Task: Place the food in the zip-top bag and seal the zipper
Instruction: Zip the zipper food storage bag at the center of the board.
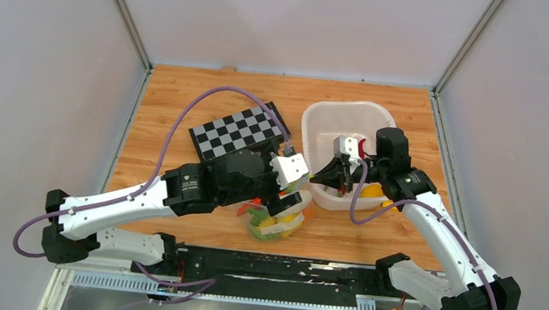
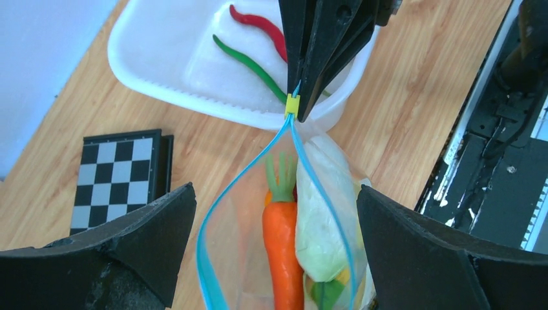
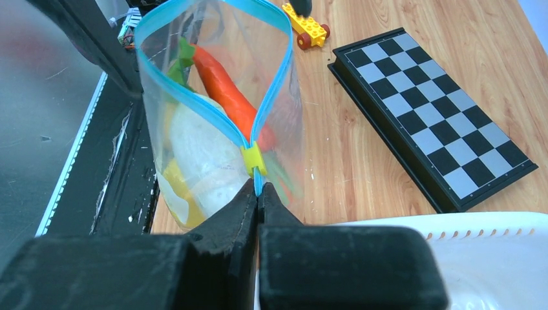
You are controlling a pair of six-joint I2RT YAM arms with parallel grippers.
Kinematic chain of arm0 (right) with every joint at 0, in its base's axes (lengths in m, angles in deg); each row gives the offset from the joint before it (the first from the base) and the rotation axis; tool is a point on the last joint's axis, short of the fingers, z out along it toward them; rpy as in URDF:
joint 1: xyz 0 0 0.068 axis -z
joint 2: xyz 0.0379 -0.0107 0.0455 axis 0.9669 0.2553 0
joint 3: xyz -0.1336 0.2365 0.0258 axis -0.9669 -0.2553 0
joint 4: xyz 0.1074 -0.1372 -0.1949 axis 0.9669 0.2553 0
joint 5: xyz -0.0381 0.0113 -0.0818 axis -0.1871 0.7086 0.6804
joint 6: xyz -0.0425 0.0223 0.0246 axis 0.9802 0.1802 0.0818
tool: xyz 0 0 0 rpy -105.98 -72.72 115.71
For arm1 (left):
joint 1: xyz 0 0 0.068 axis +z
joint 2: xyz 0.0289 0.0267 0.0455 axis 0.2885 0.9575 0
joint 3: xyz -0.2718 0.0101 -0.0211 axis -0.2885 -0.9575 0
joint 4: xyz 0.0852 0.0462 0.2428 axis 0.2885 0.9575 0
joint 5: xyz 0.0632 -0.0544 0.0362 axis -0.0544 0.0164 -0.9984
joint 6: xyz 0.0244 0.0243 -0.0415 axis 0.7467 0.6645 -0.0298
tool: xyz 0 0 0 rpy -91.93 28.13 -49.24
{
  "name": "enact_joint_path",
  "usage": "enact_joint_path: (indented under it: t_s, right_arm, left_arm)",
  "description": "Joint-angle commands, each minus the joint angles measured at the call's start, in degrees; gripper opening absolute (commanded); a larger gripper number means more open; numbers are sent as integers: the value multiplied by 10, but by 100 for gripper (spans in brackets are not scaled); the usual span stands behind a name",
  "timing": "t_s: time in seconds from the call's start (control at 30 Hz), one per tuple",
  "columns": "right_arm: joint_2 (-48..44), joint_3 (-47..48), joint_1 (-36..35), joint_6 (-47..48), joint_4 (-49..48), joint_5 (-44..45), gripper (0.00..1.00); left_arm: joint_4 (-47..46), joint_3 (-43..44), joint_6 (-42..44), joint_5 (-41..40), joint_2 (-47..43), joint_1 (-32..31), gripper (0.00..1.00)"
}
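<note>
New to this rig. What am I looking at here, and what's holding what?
Two robot arms are bolted at the near edge of a wooden table. One picture looks down from above; the other two come from wrist cameras. On the table: a chessboard, a white basket with two peppers, and a clear bag of toy food, a carrot among it. The right tool is shut on the end of the blue zipper, by the yellow slider. The left tool is open above the bag's open mouth, holding nothing.
</note>
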Motion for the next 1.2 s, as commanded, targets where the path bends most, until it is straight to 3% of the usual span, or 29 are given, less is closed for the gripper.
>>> enact_joint_path:
  t_s: [0.0,0.17,0.4,0.6,0.83,1.0,1.17]
  right_arm:
    - [4,10,1,11,-10,-28,0]
    - [4,14,1,18,-2,-35,0]
    - [3,11,1,18,-4,-33,0]
    - [-5,9,1,18,-5,-37,0]
    - [-6,8,1,16,-5,-44,0]
    - [-10,6,1,21,-3,-61,0]
    - [-10,10,0,39,18,-80,0]
  left_arm:
    - [-70,-26,28,11,-52,2,100]
    - [-65,-34,53,3,-41,5,100]
    - [-61,-5,22,97,22,11,100]
    - [-35,3,5,57,46,16,100]
    - [-25,-10,-5,35,30,16,67]
    - [-21,-15,-8,37,26,16,33]
    - [-27,-20,-6,33,21,16,14]
